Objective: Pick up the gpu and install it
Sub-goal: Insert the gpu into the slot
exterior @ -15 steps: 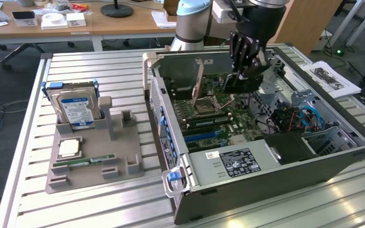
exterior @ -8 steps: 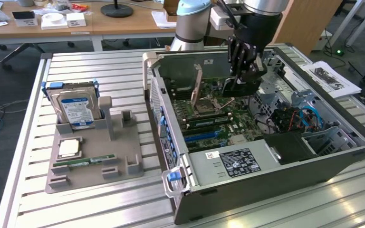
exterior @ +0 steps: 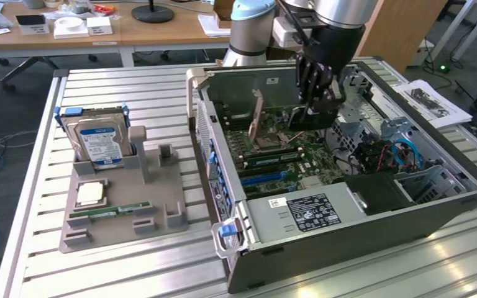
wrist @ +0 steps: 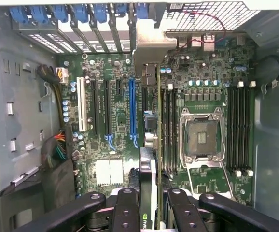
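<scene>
Judging by where things lie, you have the pick-up half of the job done: the pincer is clamped on the gpu, its jaws pressing both flat faces of the card. The card hangs edge-down inside the open computer case, low over the motherboard.

In the wrist view the gpu runs edge-on from the pincer toward the rear of the case, with its silvery bracket still short of the row of expansion openings. It sits just beside the long blue slot, between that slot and the empty memory slots. I cannot tell whether its lower edge has entered a slot or merely hovers over the board, so I would count the seating as not yet finished.

On the table, a slatted aluminium surface, the case lies on its side with the panel off. To the exterior view's left stands a grey parts holder carrying a hard drive, a processor and a RAM stick, all well apart from the pincer. Loose printed sheets rest at the table edge on the exterior view's right. Behind the table you have wooden desks with small boxes on them, and cables trail across the floor.
</scene>
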### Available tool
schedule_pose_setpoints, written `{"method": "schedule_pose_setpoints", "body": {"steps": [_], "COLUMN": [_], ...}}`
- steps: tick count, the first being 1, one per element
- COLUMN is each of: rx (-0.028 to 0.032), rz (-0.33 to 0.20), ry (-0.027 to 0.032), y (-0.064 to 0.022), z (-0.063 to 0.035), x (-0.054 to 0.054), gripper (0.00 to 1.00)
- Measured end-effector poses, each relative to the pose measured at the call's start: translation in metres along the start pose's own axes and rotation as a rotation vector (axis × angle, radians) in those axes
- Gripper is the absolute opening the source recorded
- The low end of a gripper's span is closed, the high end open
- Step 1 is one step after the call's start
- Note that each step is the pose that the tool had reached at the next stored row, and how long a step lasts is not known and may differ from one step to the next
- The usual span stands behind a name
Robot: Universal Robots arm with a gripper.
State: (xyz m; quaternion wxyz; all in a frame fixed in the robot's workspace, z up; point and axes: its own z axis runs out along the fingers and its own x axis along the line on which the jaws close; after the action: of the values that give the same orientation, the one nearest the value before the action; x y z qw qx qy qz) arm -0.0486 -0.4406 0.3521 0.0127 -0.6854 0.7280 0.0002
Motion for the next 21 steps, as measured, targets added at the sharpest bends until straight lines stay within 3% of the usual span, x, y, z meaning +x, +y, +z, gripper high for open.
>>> {"method": "schedule_pose_setpoints", "body": {"steps": [14, 21], "rx": [-0.0079, -0.0083], "rz": [-0.002, -0.004], "ry": [0.0004, 0.0004], "y": [0.0032, 0.0056], "z": [0.0171, 0.0204], "x": [0.000, 0.003], "gripper": [0.27, 0.27]}}
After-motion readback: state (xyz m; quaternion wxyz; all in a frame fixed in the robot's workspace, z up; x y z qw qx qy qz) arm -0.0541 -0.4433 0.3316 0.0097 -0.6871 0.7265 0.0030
